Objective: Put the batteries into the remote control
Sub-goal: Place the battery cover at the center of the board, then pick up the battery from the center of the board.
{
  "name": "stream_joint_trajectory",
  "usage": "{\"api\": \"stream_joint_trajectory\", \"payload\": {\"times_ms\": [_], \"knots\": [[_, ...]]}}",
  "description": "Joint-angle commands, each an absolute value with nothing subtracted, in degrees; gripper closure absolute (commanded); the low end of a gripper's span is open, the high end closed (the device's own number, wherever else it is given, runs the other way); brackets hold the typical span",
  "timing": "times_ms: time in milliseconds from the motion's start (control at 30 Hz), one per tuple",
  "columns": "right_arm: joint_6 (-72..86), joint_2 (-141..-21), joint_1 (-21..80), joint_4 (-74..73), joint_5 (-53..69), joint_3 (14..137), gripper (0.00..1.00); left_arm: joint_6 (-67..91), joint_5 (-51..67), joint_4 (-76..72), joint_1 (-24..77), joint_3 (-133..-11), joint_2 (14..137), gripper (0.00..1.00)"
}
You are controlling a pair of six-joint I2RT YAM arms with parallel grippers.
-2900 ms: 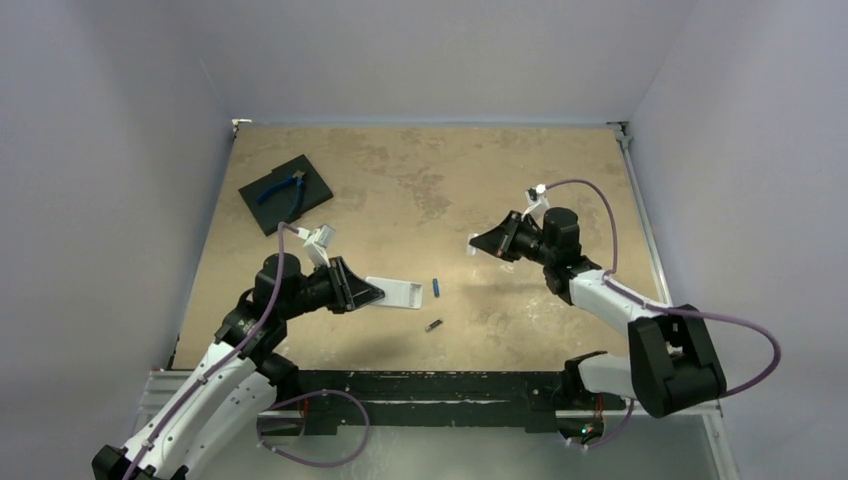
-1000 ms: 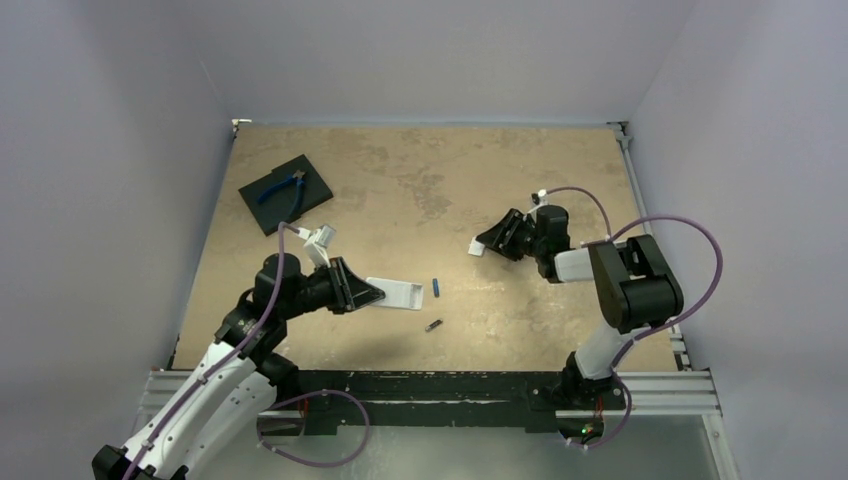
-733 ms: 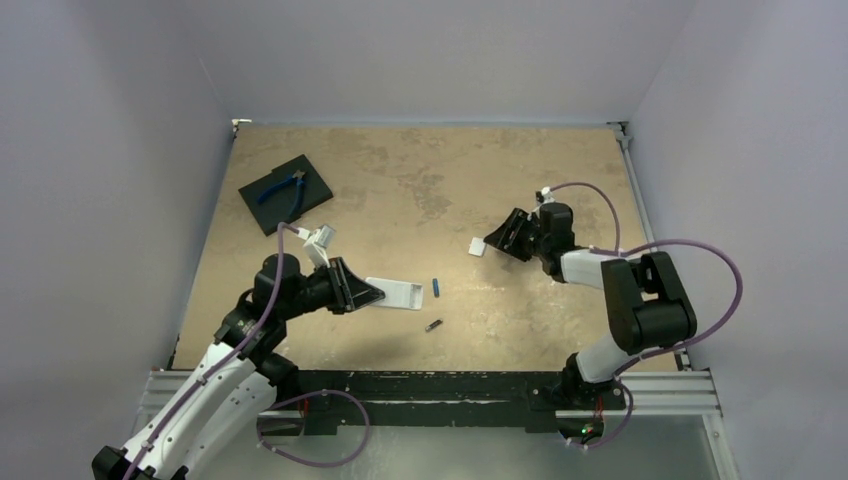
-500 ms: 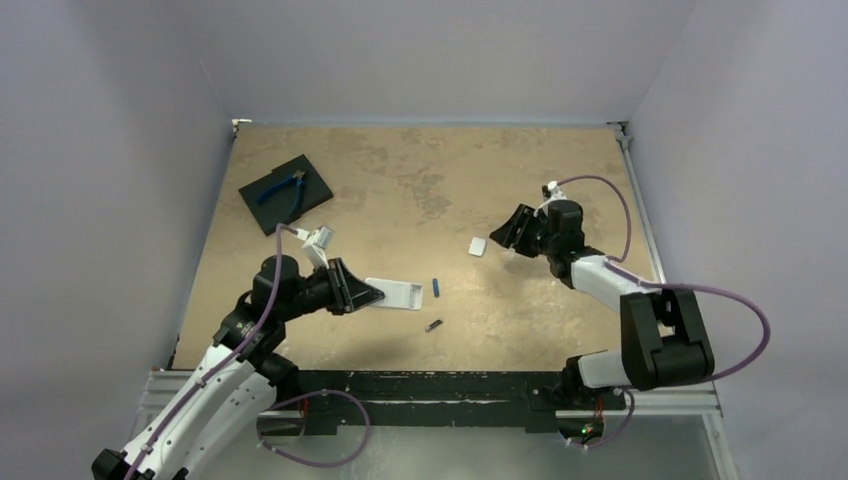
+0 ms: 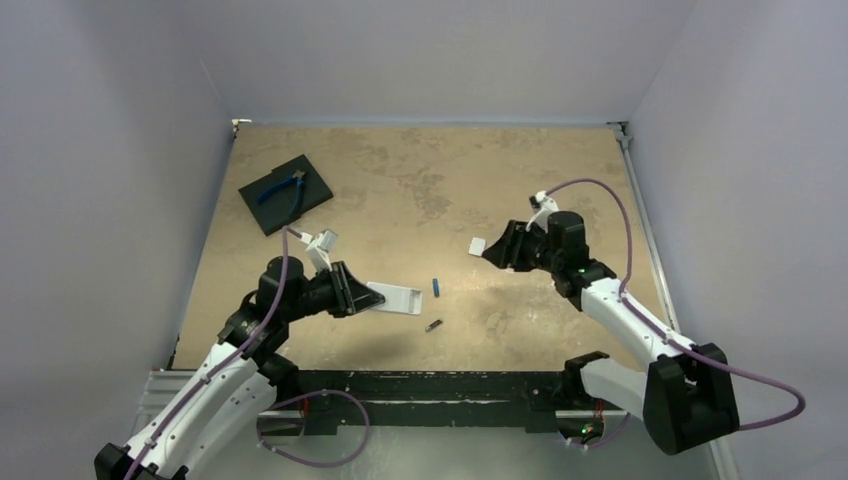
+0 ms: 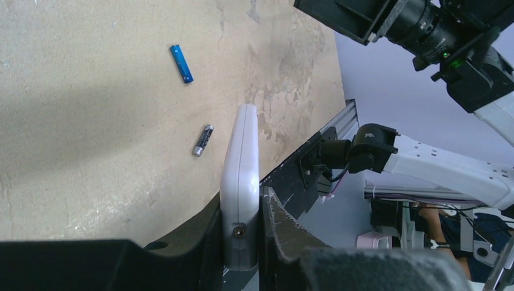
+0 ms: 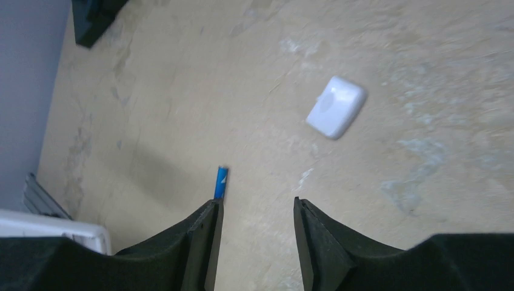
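Note:
My left gripper is shut on the white remote control, held on its edge well above the table, with its free end pointing right. From the left wrist the remote control stands clamped between both jaws of that gripper. The blue battery lies just right of the remote's tip, and the dark battery lies nearer the front edge. Both batteries, blue and dark, lie loose on the table. My right gripper hangs open and empty, with the blue battery beside its left finger.
A small white rounded cover lies flat on the table close to the right gripper; it shows as a white rounded cover ahead of the jaws. A black square pad with blue-handled pliers sits at the back left.
The right gripper let go of the small white cover, which now lies on the table, drew back, then swung toward the batteries. The left arm with the remote has barely shifted.

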State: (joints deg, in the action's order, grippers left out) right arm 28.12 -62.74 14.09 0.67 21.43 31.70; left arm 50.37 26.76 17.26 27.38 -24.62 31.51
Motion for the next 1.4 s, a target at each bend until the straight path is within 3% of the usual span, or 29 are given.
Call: {"api": "stream_joint_trajectory", "payload": {"times_ms": [0, 733, 1367], "knots": [[24.1, -62.0, 24.1, -7.1, 16.7, 36.7, 0.45, 50.2, 25.7, 15.1, 27.0, -24.5, 32.7, 1.00], [29.2, -74.7, 44.5, -8.7, -5.9, 44.7, 0.44, 48.6, 20.8, 21.2, 27.0, -25.1, 32.0, 1.00], [31.2, -88.1, 50.7, -7.1, -10.4, 50.4, 0.47, 48.9, 19.9, 21.0, 27.0, -24.3, 32.3, 1.00]]}}
